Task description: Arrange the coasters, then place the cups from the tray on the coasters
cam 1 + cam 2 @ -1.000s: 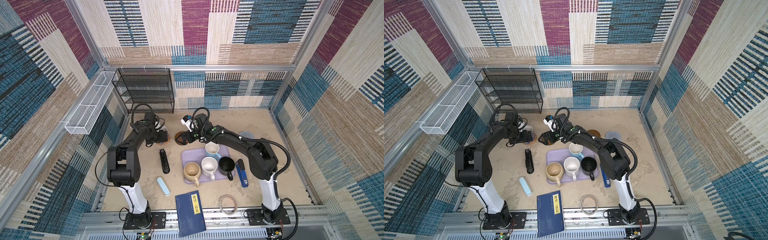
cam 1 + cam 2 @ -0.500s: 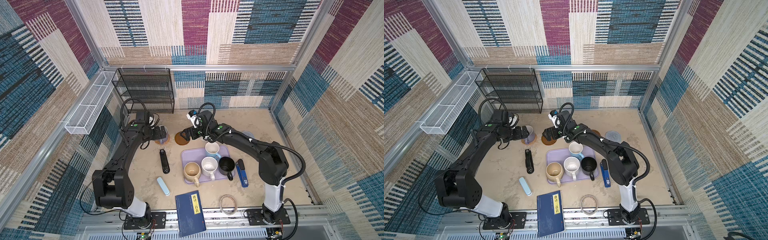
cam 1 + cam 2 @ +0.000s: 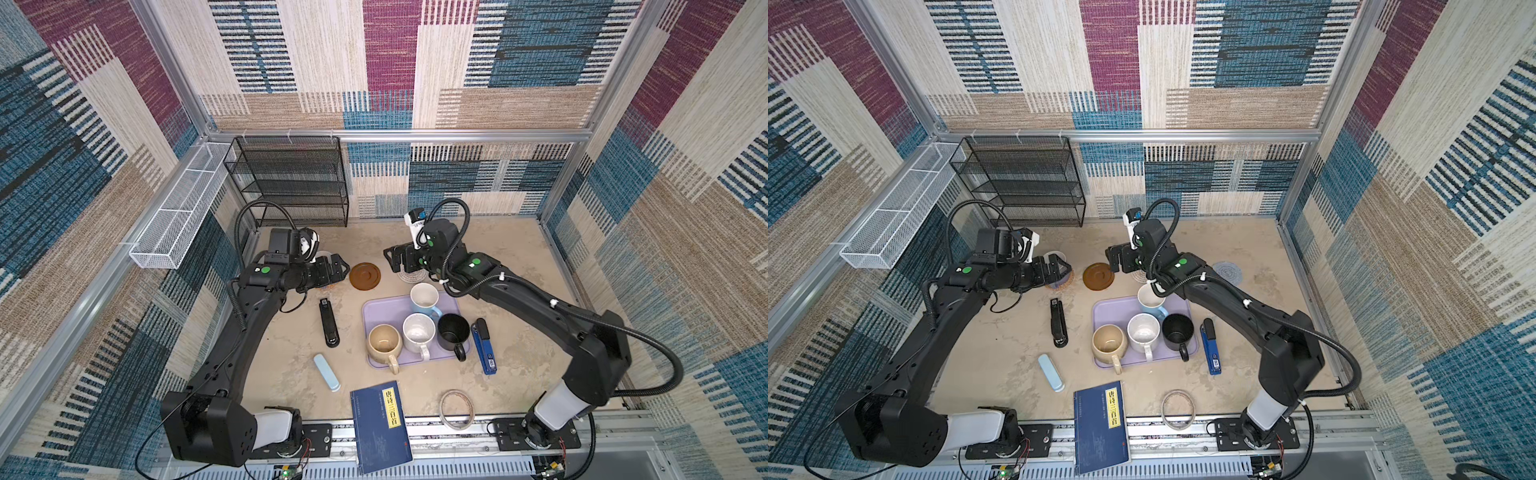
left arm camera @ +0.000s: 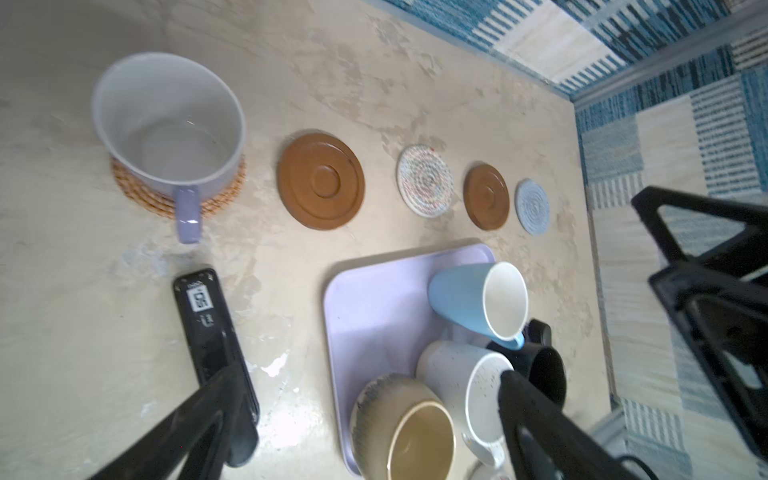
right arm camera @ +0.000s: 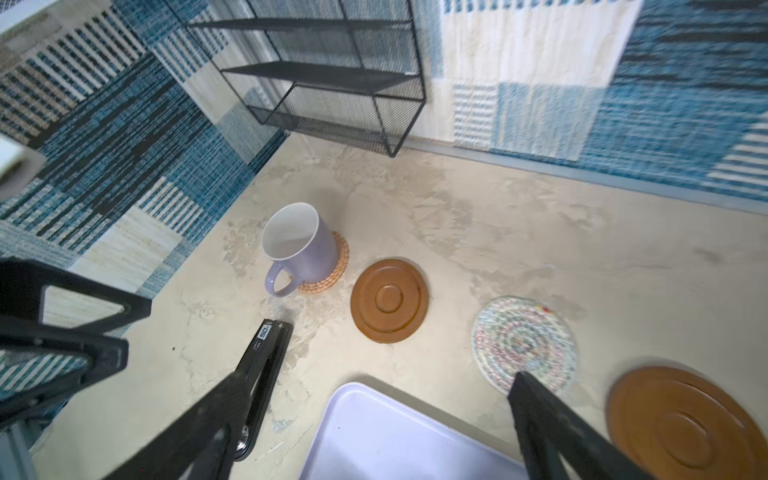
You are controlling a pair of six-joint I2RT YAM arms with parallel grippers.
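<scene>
A: State of the tools?
B: Both wide open and empty: left tool (image 3: 337, 269), right tool (image 3: 395, 259).
A: Cups?
B: The lilac cup (image 4: 168, 120) stands on the rattan coaster (image 4: 220, 199). Four other cups (image 3: 417, 332) are on the tray (image 4: 374, 299). The other coasters (image 4: 321, 180) are bare.

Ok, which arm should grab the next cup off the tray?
Probably right. The right gripper, open, hangs just past the tray, close to the light blue cup. The left gripper, also open, is by the lilac cup, farther off.
</scene>
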